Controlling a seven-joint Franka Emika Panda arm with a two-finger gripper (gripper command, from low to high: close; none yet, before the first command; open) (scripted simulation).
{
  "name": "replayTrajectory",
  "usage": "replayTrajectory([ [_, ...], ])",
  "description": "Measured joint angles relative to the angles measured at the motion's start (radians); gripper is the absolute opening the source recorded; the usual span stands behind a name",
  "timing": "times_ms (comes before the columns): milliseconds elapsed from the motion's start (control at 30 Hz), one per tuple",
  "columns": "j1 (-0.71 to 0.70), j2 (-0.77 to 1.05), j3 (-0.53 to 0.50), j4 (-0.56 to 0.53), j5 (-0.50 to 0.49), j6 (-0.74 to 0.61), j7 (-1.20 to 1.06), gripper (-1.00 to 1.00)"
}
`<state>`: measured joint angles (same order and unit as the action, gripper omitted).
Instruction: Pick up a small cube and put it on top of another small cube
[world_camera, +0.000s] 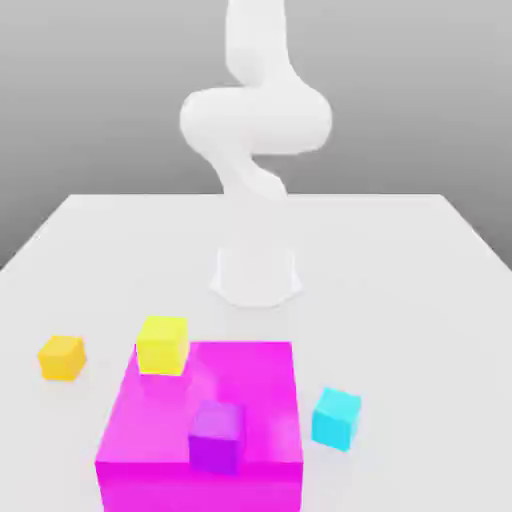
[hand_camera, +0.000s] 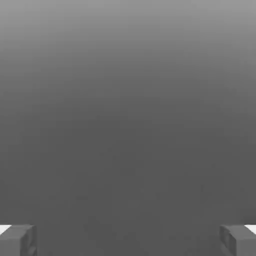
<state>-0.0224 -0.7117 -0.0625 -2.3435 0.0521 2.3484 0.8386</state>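
- The white surface (world_camera: 420, 250) carries everything, with the white arm (world_camera: 255, 130) rising from its base at the far middle.
- The big magenta block (world_camera: 255, 400) sits at the near edge; the yellow small cube (world_camera: 162, 344) sits on its far corner at the exterior view's left, the purple small cube (world_camera: 216, 436) nearer its front.
- The fingers (hand_camera: 128, 240) stand wide apart, nothing between them, and no cube near them in the hand view.
- The small orange cube (world_camera: 62, 357) rests on the surface off the block's left.
- The small cyan cube (world_camera: 336, 417) rests off its right, well apart from the orange one.
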Motion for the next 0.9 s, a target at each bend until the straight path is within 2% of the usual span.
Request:
replayTrajectory([
  [267, -0.092, 0.317, -0.175, -0.144, 0.166, 0.161, 0.142, 0.0],
  [467, -0.183, 0.538, -0.267, -0.25, 0.239, 0.281, 0.28, 0.0],
  [600, -0.273, 0.67, -0.331, -0.324, 0.226, 0.37, 0.415, 0.0],
  [767, -0.357, 0.794, -0.416, -0.406, 0.104, 0.481, 0.637, 0.0],
  [900, -0.369, 0.854, -0.399, -0.401, 0.136, 0.531, 0.624, 0.0],
])
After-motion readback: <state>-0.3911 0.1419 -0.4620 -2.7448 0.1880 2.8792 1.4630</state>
